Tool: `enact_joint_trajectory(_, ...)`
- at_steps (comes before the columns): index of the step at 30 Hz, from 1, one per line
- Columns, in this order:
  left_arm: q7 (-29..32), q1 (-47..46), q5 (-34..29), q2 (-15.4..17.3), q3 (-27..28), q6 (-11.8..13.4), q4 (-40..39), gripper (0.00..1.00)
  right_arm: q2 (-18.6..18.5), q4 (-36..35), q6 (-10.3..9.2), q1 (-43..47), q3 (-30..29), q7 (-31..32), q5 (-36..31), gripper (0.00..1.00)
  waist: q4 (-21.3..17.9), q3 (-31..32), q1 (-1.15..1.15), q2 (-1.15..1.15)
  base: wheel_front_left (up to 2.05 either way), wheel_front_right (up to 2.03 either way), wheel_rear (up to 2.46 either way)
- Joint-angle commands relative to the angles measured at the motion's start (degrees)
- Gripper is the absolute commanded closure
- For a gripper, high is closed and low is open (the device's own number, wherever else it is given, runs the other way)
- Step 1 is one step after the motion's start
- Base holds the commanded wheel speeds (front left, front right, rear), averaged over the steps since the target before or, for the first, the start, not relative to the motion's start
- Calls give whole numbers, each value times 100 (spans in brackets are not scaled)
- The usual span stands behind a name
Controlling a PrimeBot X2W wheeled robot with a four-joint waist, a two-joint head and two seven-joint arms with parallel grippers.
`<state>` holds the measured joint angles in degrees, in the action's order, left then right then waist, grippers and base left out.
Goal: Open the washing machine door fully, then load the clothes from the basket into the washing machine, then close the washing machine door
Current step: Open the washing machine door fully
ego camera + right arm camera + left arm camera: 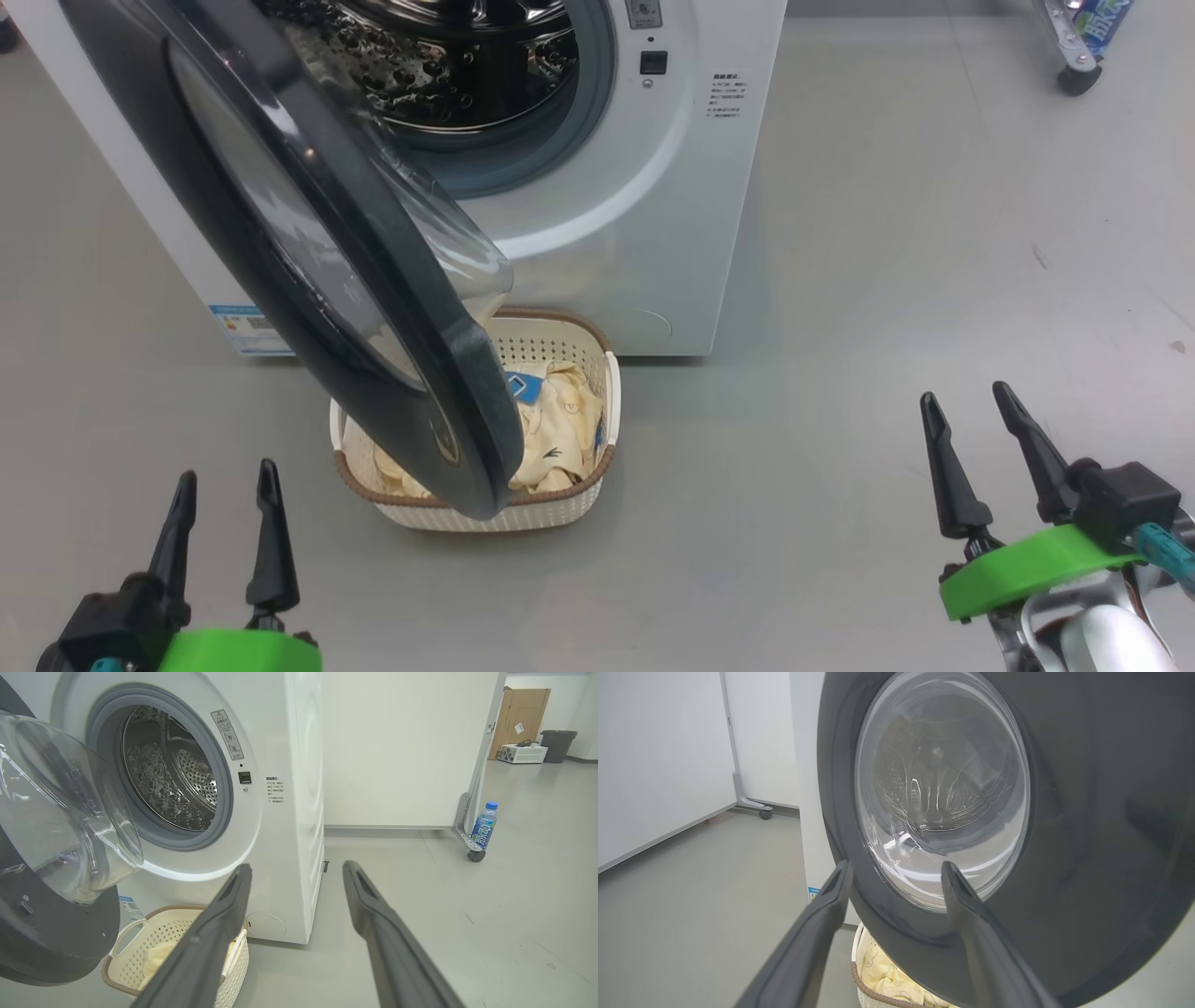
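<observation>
The washing machine door (373, 280) stands part-open. Its long edge slants from the upper left of the head frame down to centre, where the free end hangs over the basket (569, 511) and covers much of the clothes (560, 429). That free end lies to the right of my left tool (228, 471), the nearer one. I judge it must swing further left to clear the basket. Both tools gape wide and hold nothing, and the right tool (963, 392) sits well apart at lower right.
</observation>
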<state>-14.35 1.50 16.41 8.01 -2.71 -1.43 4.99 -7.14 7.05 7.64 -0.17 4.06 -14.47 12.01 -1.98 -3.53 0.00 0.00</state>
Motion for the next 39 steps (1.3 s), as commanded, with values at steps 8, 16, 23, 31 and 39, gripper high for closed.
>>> enact_joint_trajectory(8,-42,-145,44,115,139,18,-196,0,-57,-61,-15,-168,95,-52,-66,0,2,-2,0,0,0,0,0)
enact_joint_trajectory(16,-45,-118,87,131,108,6,-168,100,-68,-20,-15,-155,108,-52,-65,0,27,33,0,0,0,0,0)
enact_joint_trajectory(23,-51,-144,122,141,133,8,-226,100,-75,-1,-15,-175,100,-52,-49,0,34,24,0,0,0,0,0)
enact_joint_trajectory(31,-59,-478,74,255,211,-35,-640,100,-40,37,-15,-167,66,-52,-22,0,54,52,0,0,0,0,0)
enact_joint_trajectory(39,94,-1470,-184,488,-6,-145,-1732,100,-44,149,-15,-170,-6,-52,3,0,64,123,0,0,0,0,0)
